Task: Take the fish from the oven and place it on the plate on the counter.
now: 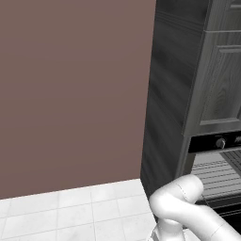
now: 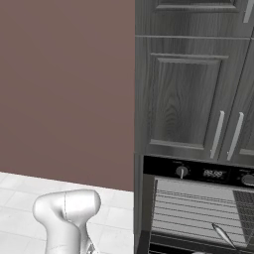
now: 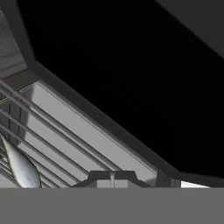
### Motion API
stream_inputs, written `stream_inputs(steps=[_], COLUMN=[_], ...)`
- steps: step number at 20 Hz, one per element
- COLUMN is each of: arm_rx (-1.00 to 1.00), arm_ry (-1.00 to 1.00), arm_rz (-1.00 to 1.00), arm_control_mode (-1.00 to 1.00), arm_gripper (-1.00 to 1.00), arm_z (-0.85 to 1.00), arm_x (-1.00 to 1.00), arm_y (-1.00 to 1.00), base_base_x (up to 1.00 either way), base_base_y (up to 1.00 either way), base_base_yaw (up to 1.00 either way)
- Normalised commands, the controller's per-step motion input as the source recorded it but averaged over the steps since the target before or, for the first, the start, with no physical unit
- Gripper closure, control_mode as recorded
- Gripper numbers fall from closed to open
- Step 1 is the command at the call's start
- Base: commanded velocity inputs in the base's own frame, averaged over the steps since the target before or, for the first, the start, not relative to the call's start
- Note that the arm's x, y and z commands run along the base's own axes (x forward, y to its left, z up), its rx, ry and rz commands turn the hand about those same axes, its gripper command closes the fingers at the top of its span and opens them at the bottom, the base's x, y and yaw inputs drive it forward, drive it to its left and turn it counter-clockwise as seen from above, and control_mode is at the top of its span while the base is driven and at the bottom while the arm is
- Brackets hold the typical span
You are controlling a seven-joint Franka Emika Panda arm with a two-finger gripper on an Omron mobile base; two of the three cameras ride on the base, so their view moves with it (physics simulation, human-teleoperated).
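Now | end effector (image 3: 112, 178) closed, empty | fish (image 3: 19, 166) beside it, apart, on oven (image 2: 198, 208) rack

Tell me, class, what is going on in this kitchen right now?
A white robot arm is working at the built-in oven, whose door is down so the wire rack shows. In the hand view the gripper sits over the rack with its jaws shut on nothing. The silvery fish lies on the rack off to one side, ungrasped. Getting it to the plate is not yet begun.
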Motion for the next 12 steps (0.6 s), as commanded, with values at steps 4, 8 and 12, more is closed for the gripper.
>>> stream_inputs(steps=[4, 8, 12], arm_rx=[0.00, 0.01, 0.05], arm_ry=[-0.05, -0.08, -0.08], arm_rz=[0.00, 0.00, -0.01], arm_control_mode=[-1.00, -1.00, -1.00], arm_gripper=[1.00, 1.00, 1.00], arm_z=[0.94, 0.93, 0.77], arm_x=[-0.05, -0.43, -0.72], arm_y=[0.00, -0.14, -0.25], base_base_x=[0.00, 0.00, 0.00], base_base_y=[0.00, 0.00, 0.00], base_base_yaw=[0.00, 0.00, 0.00])
